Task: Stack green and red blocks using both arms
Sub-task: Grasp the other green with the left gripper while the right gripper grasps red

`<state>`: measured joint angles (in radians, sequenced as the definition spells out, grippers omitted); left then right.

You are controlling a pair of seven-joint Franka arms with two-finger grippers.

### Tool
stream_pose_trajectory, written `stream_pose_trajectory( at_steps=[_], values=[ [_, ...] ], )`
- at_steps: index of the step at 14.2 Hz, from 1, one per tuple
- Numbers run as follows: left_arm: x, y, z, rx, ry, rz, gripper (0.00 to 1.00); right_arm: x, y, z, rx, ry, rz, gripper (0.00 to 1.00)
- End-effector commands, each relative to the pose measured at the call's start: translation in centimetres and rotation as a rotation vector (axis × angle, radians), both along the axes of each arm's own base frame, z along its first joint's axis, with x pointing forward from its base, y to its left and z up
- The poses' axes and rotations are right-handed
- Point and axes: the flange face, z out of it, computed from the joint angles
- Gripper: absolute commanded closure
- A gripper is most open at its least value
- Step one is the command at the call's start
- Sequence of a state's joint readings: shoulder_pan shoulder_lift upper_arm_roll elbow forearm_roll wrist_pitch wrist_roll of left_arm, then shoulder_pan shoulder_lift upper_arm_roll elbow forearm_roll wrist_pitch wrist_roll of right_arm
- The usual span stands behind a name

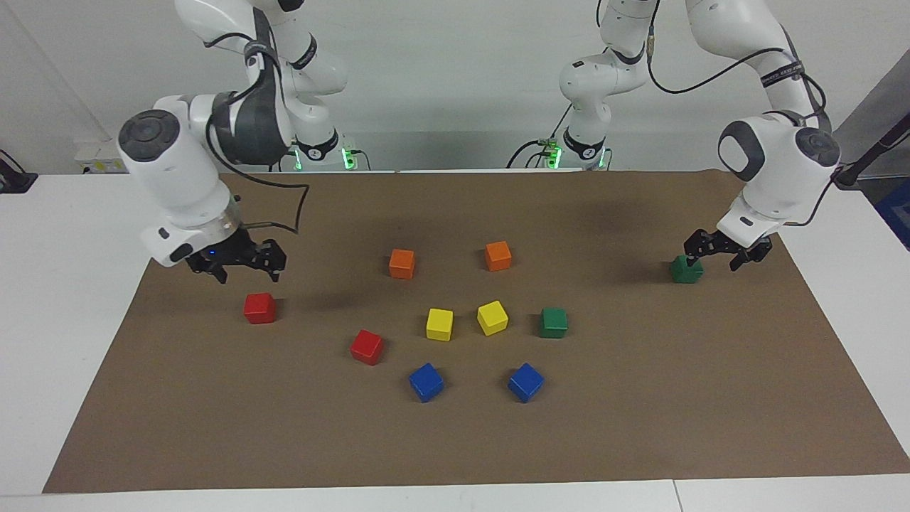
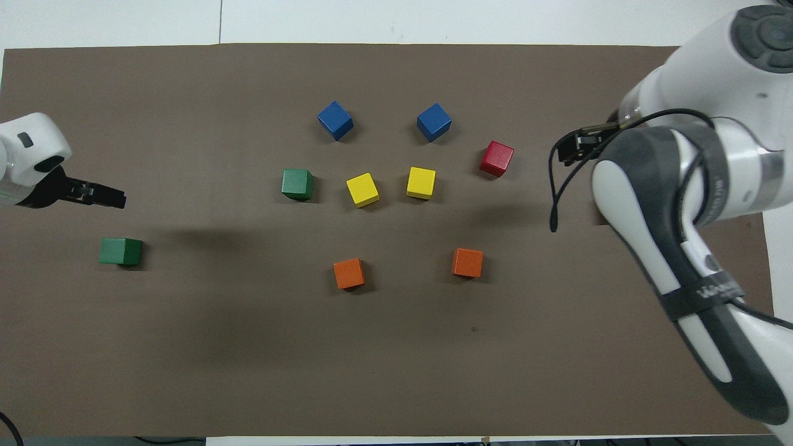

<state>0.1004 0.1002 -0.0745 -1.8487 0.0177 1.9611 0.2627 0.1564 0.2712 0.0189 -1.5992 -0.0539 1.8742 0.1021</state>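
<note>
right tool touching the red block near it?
Apart. In the facing view the open right tool hangs above the red block, with bare mat between fingertips and the block's top.

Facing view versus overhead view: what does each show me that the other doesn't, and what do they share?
Facing only: the glossy red cube at the right arm's end of the brown mat, with the open right end effector raised clear of it; overhead, the arm hides it. Overhead only: the outlying dark green cube fully uncovered, apart from the open left end effector. Shared: the central red cube, central green cube, orange cubes, yellow cubes and blue cubes, nothing stacked.
</note>
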Motion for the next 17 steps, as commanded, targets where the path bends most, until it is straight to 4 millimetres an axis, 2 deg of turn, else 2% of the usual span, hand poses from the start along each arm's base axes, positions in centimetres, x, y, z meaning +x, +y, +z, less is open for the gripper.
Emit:
stream_pose_trajectory(
  at_steps=[1, 2, 3, 4, 5, 7, 9, 10, 12, 15, 17],
  values=[
    [2.4, -6.9, 0.8, 0.003, 0.018, 0.002, 0.00, 1.2, 3.4, -0.9, -0.020, -0.061, 0.189, 0.00],
    [2.4, -9.0, 0.6, -0.006, 0.016, 0.000, 0.00, 1.2, 5.2, -1.2, -0.020, -0.090, 0.288, 0.00],
    [2.3, -11.6, -0.1, -0.028, 0.021, -0.008, 0.00, 1.2, 6.1, -1.5, -0.022, -0.108, 0.378, 0.00],
    [2.5, -14.0, -1.4, -0.044, 0.035, -0.019, 0.00, 1.4, 6.3, -2.0, -0.024, -0.115, 0.436, 0.00],
    [3.4, -15.4, -2.0, -0.057, 0.020, -0.033, 0.00, 1.4, 6.5, -2.2, -0.024, -0.114, 0.447, 0.00],
    [3.6, -17.8, -2.8, -0.061, 0.005, -0.050, 0.00, 1.9, 6.0, -2.8, -0.023, -0.121, 0.448, 0.00],
    [4.2, -18.9, -4.9, -0.080, 0.017, -0.045, 0.00, 2.5, 6.5, -4.2, -0.021, -0.144, 0.462, 0.00],
    [4.6, -19.2, -6.9, -0.105, 0.044, -0.031, 0.00, 2.8, 7.1, -5.0, -0.020, -0.152, 0.494, 0.00],
    [4.4, -23.1, -7.8, -0.117, 0.010, -0.045, 0.00, 2.8, 8.8, -6.9, -0.028, -0.172, 0.649, 0.01],
    [4.1, -25.2, -9.5, -0.112, 0.015, -0.030, 0.00, 2.5, 9.5, -8.5, -0.044, -0.168, 0.826, 0.01],
    [4.3, -25.4, -10.0, -0.109, 0.005, -0.031, 0.00, 1.9, 9.9, -9.2, -0.043, -0.129, 0.858, 0.01]
  ],
)
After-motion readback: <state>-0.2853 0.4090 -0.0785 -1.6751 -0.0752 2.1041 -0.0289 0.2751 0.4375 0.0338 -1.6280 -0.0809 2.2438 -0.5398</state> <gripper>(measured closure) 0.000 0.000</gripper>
